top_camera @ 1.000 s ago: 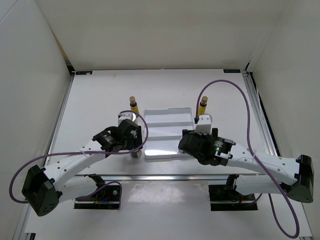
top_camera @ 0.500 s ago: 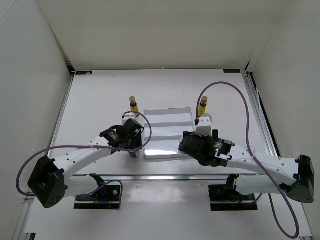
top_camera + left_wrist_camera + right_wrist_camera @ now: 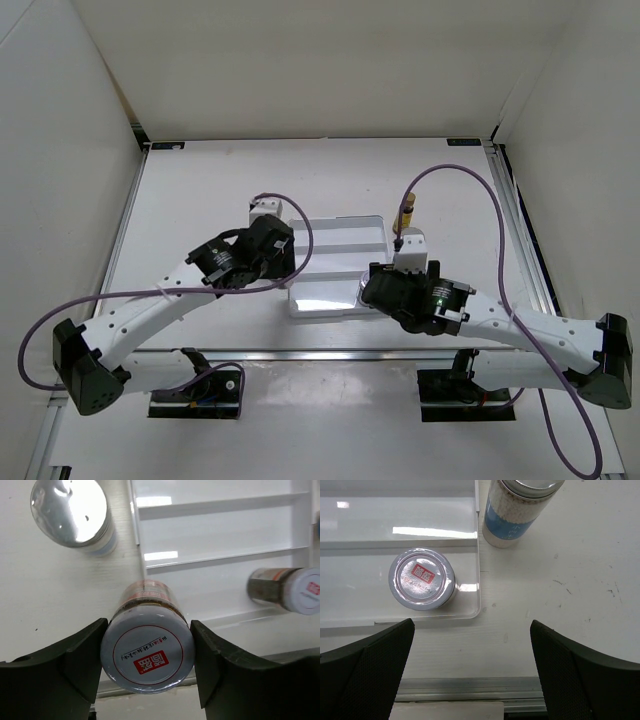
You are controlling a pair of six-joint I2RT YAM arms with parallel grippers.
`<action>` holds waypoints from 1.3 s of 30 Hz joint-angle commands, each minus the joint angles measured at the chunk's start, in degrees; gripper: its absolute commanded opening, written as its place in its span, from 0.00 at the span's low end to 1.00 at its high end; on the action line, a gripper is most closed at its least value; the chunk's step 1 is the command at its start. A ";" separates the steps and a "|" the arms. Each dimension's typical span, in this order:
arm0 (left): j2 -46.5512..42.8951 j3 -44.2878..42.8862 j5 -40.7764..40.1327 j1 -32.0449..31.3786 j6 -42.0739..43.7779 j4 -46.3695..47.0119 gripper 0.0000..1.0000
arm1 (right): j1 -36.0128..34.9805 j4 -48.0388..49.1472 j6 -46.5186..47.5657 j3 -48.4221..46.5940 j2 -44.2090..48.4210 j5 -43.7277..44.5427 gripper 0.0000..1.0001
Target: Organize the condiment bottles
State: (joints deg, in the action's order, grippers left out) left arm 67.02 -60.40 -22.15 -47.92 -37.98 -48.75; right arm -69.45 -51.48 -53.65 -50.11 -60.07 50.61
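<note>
Left wrist shows the left claw point(image 3: 148, 632) clamped on a short jar point(image 3: 147, 657); the right claw point(image 3: 471, 630) stands wide apart.

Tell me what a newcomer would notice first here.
The left gripper clamps a short jar, its red-marked lid filling the left wrist view, at the white tray's left edge. A matching jar stands in the tray's near right corner before the open right gripper, a blue-labelled bottle beside it.

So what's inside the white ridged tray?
One short silvery-lidded jar stands in the near right corner of the white ridged tray. Its other visible shelves are bare; from above, the right arm covers its near right corner.
</note>
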 commanded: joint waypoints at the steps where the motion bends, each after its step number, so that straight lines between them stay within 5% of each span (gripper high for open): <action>1: 1.69 -7.43 -3.60 -2.35 -1.22 -0.12 0.13 | -0.25 -0.46 -1.72 0.36 0.92 1.69 1.00; 10: 12.95 -12.90 -4.13 -8.32 -2.98 4.18 0.11 | -0.25 -3.27 -3.31 0.36 3.12 2.21 1.00; 32: 22.10 -2.28 -4.12 -8.33 -7.55 13.41 0.14 | -0.25 -9.68 -6.91 -0.34 6.64 1.69 1.00; 36: 22.10 -1.56 -4.13 -8.33 -7.55 13.95 0.32 | 0.28 -11.62 -6.30 -2.79 6.64 1.69 1.00; 39: 22.10 -1.56 -4.13 -8.33 -7.55 13.95 0.73 | 1.85 -12.24 -3.67 -3.68 6.64 1.69 1.00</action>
State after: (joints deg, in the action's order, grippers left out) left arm 90.28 -62.85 -25.56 -56.16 -44.29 -36.47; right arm -68.97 -61.78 -58.17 -50.59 -54.04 50.65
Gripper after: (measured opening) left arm 0.734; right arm 0.998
